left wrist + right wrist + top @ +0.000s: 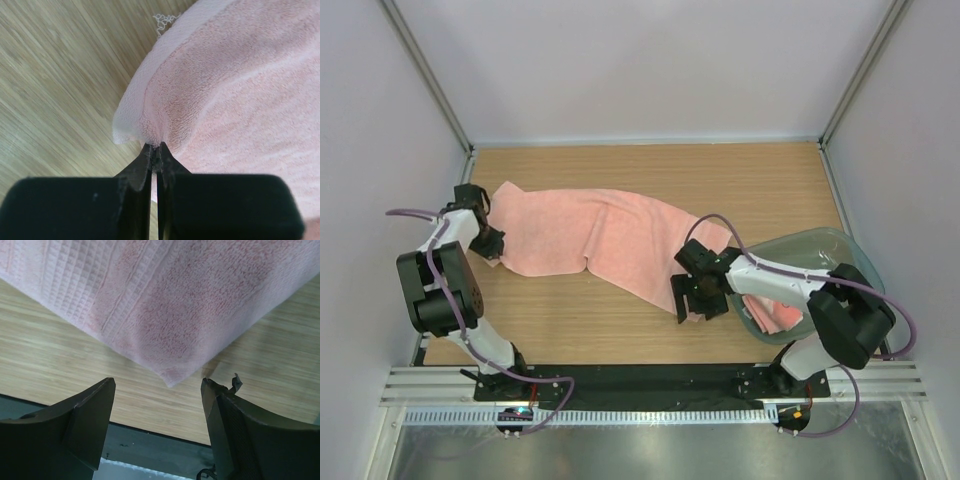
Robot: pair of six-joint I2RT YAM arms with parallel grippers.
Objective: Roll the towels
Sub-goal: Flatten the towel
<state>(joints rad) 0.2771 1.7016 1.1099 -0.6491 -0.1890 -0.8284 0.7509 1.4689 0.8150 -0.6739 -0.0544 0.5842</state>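
Towel (590, 235), salmon-pink terry, rumpled lengthwise; left gripper (156, 148) tight on its edge, right gripper (157, 386) wide, empty.

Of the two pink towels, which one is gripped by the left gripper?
The towel spread across the table; the left gripper is shut on its corner. The other towel lies in the tub.

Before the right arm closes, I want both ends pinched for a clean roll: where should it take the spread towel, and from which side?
Take the spread towel at its near right corner, coming low from the near edge of the table. That corner tapers to a point aimed at the gap of the open right gripper; the left gripper pinches the left end.
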